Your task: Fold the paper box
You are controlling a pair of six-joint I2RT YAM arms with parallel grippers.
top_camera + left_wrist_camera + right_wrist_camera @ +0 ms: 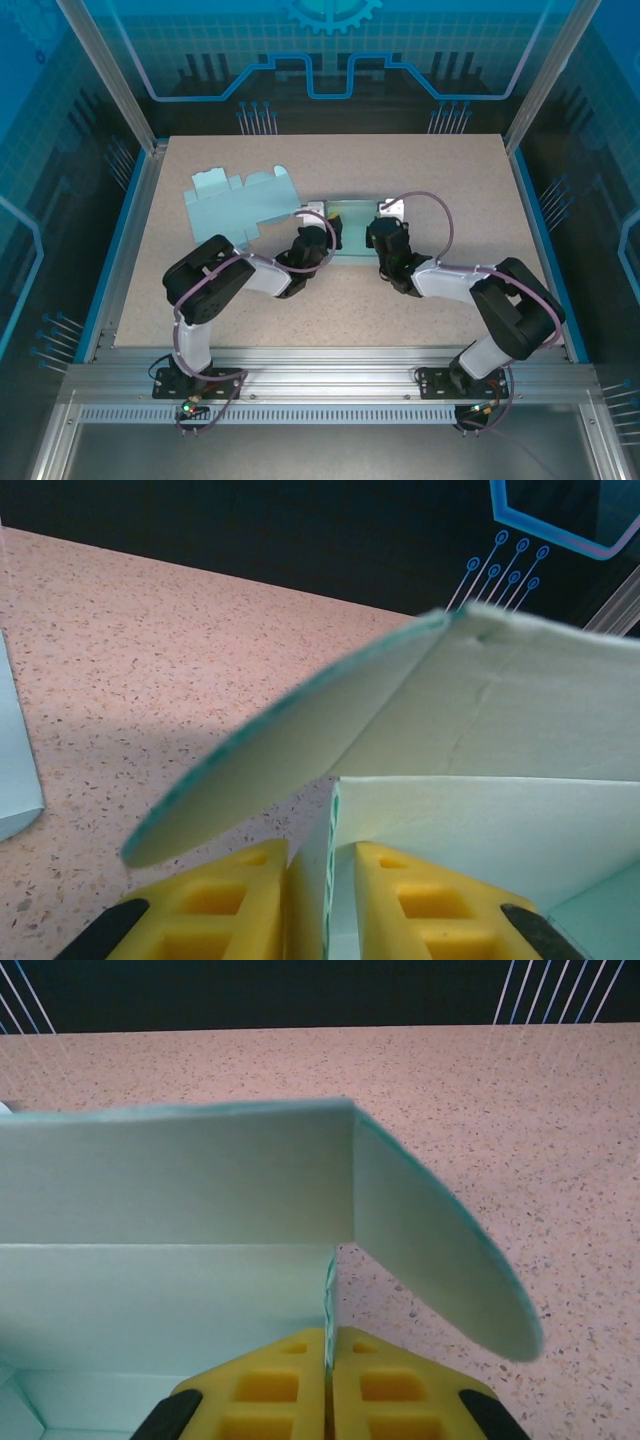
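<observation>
The pale green paper box (352, 232) sits half folded at the table's middle, between both grippers. My left gripper (318, 218) is at its left end. In the left wrist view the yellow fingers (250, 900) of that gripper (322, 852) are part open around the upright side wall (335, 820), with a rounded flap (290, 750) leaning out above. My right gripper (382, 222) is at the right end. In the right wrist view it (328, 1335) is shut on the thin edge of the other side wall (329, 1290), beside a rounded flap (430, 1250) and the long wall (170, 1180).
A flat pale blue-green card sheet (238, 203) lies on the speckled table (450, 180) to the left of the box, its corner at the left wrist view's edge (15, 760). I cannot tell if it joins the box. Metal frame posts (110, 80) and blue rails border the table.
</observation>
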